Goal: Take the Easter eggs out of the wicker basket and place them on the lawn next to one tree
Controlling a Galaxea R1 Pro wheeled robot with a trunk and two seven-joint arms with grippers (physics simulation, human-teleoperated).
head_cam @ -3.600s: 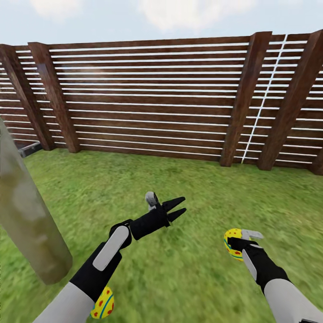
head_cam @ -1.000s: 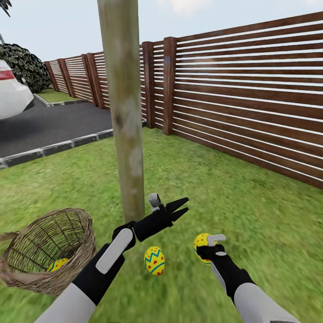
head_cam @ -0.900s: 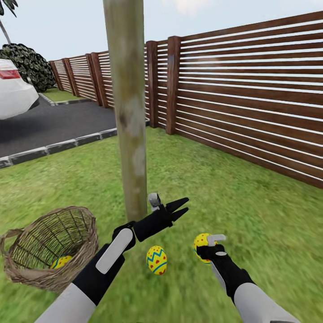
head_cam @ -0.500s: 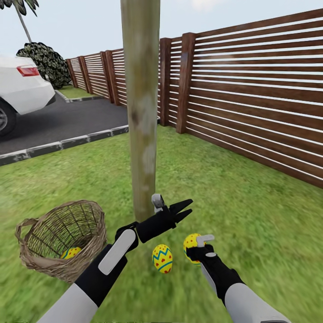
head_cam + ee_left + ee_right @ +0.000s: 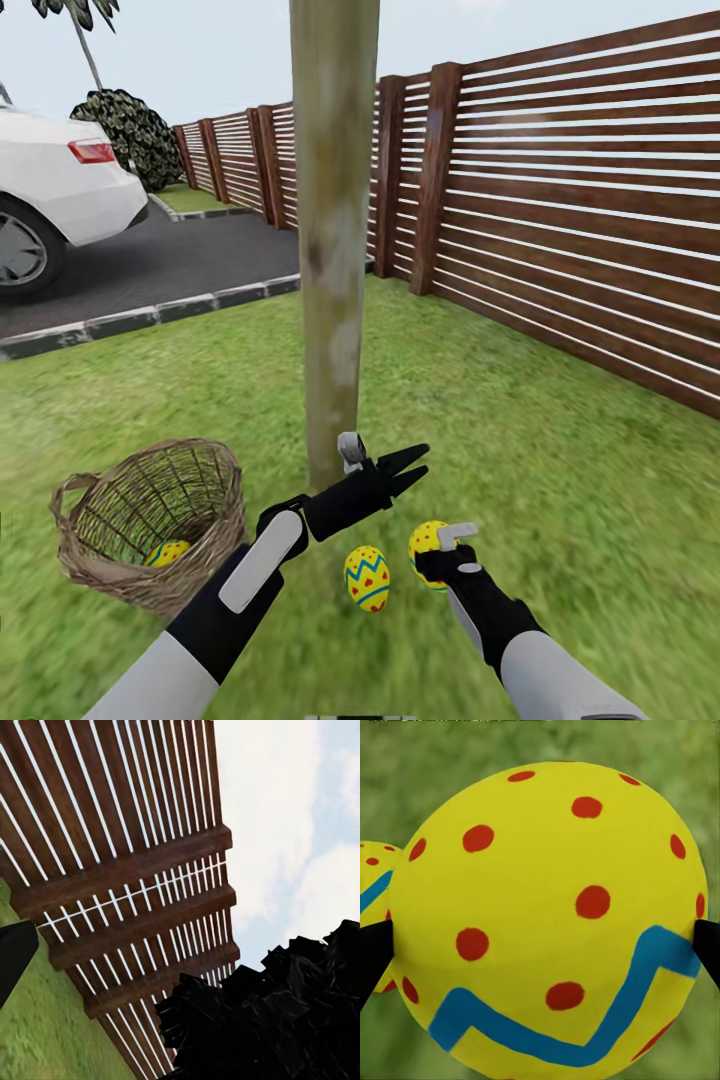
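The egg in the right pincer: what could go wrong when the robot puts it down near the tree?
1. The held egg hangs above the lawn; released from there, it may roll away from the tree.
2. It hangs close to the egg on the grass and may knock it away.
3. One egg in the wicker basket is not yet out; the left pincer is open.

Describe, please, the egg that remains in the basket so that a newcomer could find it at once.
Start at the tall bare tree trunk on the lawn; left of its foot sits the brown wicker basket. Inside, low against its near wall, lies a yellow egg, partly hidden by the weave. Unlike the egg lying on the grass and the one in the right pincer, it alone is within the basket.
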